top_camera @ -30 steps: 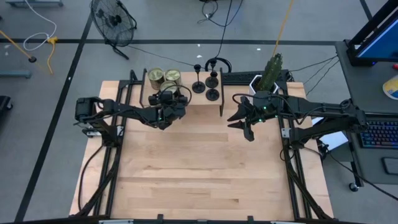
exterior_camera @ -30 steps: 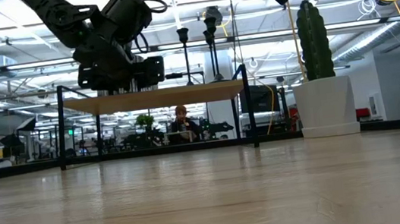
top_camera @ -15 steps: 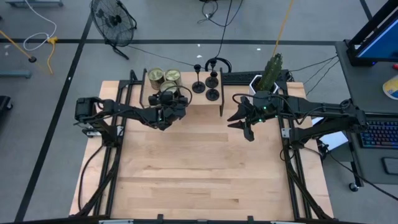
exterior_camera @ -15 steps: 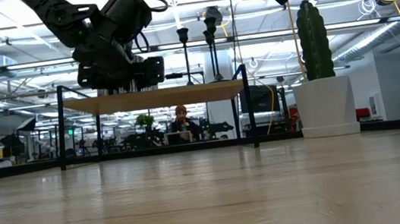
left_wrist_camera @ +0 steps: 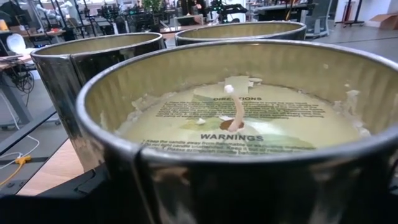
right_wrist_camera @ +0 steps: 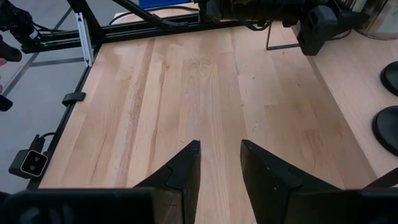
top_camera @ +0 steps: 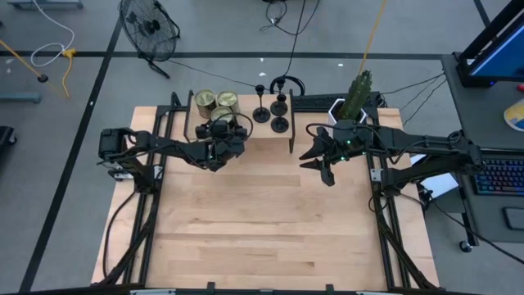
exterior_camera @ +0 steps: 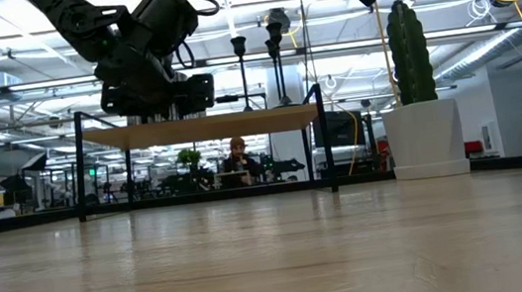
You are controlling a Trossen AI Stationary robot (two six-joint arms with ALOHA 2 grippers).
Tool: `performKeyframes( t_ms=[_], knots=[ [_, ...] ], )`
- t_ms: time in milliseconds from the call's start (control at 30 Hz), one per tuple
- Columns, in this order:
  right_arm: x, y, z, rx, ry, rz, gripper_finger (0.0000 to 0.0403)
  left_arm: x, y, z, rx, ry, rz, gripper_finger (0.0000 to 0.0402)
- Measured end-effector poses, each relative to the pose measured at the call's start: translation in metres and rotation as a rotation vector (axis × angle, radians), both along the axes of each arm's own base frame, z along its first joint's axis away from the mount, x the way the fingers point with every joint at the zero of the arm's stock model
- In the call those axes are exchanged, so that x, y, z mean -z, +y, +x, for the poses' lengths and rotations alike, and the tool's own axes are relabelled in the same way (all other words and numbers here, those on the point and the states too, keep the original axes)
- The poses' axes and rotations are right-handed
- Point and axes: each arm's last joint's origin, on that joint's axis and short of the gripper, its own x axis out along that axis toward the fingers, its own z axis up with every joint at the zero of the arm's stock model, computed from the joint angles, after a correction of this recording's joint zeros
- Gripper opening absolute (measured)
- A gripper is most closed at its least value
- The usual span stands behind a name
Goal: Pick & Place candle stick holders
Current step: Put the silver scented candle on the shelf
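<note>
From above, our left gripper point(top_camera: 219, 131) sits at a jar candle point(top_camera: 221, 114) on the shelf point(top_camera: 246, 131), beside the candle stick holders point(top_camera: 279, 107); the right gripper point(top_camera: 321, 156) hangs over the table point(top_camera: 262, 221). The left wrist view is filled by that jar, jaws spread wide and probably bracketing it, though we cannot tell. In the right wrist view our fingers point(right_wrist_camera: 180, 174) stand slightly apart, gripping nothing.

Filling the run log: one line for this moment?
left gripper: at jar candle, open | right gripper: idle, empty | candle holders: on shelf

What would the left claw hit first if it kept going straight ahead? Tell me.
Probably the nearest jar candle, which sits right at the left claw on the raised shelf; two more jars stand behind it.
</note>
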Motion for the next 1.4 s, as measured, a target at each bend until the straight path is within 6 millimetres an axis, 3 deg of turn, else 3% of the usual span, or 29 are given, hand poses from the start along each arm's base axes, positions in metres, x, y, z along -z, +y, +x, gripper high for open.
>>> performKeyframes(
  t_ms=[467, 1400],
  knots=[
    [0.000, 0.000, 0.000, 0.000, 0.000, 0.001, 0.0105, -0.001, 0.000, -0.001, -0.041, 0.014, 0.030, 0.0398],
    [0.000, 0.000, 0.000, 0.005, 0.002, 0.010, 0.0105, -0.024, 0.000, -0.010, -0.102, 0.056, 0.084, 0.0397]
  ],
)
